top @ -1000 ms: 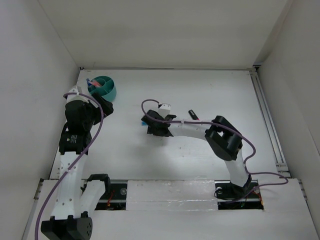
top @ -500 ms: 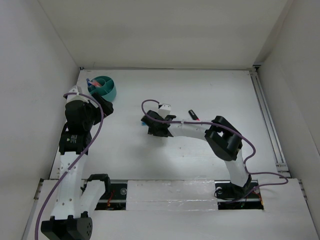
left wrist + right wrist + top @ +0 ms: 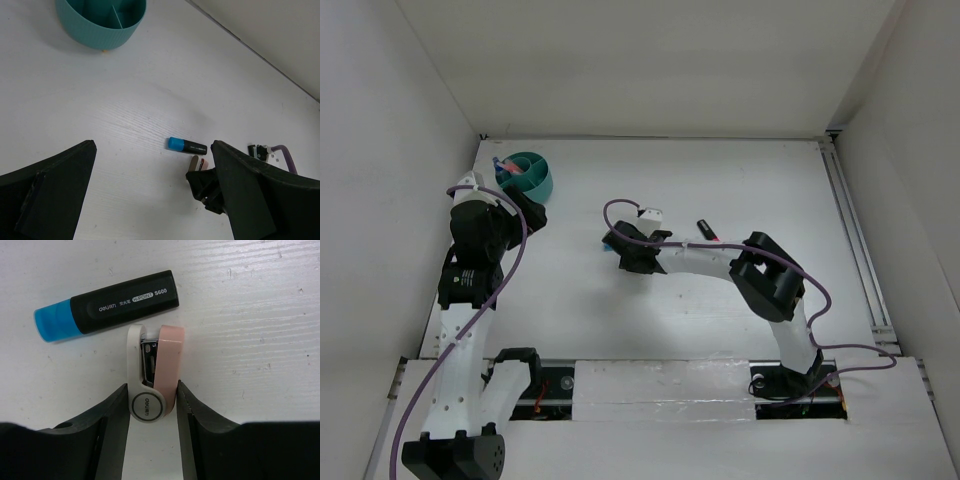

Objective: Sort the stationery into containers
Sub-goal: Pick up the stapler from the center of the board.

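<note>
My right gripper [image 3: 151, 395] is closed around a small pink-white stapler-like item [image 3: 155, 370] that lies on the table, one finger touching each side. A black marker with a blue end [image 3: 107, 305] lies just beyond it. In the top view this gripper [image 3: 625, 250] sits mid-table. My left gripper [image 3: 152, 150] is open and empty above the table. It sits near the round teal tub [image 3: 528, 175], which holds pink pens [image 3: 506, 170]. The left wrist view shows the tub [image 3: 100, 22], the marker [image 3: 186, 145] and the pink-white item [image 3: 199, 163].
A black marker with a pink end [image 3: 708, 229] lies right of the right gripper. White walls enclose the table on the left, back and right. A rail [image 3: 855, 240] runs along the right edge.
</note>
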Robot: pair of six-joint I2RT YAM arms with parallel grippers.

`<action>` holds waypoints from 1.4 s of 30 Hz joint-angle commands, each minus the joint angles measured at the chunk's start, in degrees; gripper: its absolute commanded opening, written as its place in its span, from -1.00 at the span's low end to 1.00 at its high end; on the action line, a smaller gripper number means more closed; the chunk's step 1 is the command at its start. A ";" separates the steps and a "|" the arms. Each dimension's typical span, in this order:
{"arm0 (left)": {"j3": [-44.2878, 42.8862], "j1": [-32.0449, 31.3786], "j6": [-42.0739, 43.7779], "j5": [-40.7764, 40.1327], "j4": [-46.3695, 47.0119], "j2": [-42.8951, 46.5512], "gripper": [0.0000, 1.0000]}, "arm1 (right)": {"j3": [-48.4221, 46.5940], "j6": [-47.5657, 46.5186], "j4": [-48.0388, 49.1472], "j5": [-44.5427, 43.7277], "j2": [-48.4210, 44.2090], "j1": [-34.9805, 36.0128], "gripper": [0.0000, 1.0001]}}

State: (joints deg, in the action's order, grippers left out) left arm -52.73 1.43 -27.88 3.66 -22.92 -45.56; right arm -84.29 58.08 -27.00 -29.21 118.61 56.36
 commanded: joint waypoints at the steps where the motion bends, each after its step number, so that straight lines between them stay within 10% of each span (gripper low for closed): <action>1: -0.18 -0.20 0.81 0.65 1.74 0.39 1.00 | 0.71 0.02 -1.03 -1.20 0.57 0.60 -0.31; 5: -0.18 -0.20 0.81 0.65 1.74 0.39 1.00 | 1.23 -1.65 0.02 -1.20 1.10 0.60 -1.00; 19: 0.60 -0.20 1.34 7.58 1.74 -1.46 1.00 | 14.58 -26.32 20.28 -7.44 -13.20 6.21 -1.00; 42: 6.05 -0.20 -5.16 41.77 11.29 5.39 1.00 | 26.46 -48.59 57.76 11.99 -33.53 12.63 -1.00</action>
State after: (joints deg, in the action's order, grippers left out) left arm -48.60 1.43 -29.69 38.35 -18.04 -41.82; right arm -57.93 11.55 22.74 -19.46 86.96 67.59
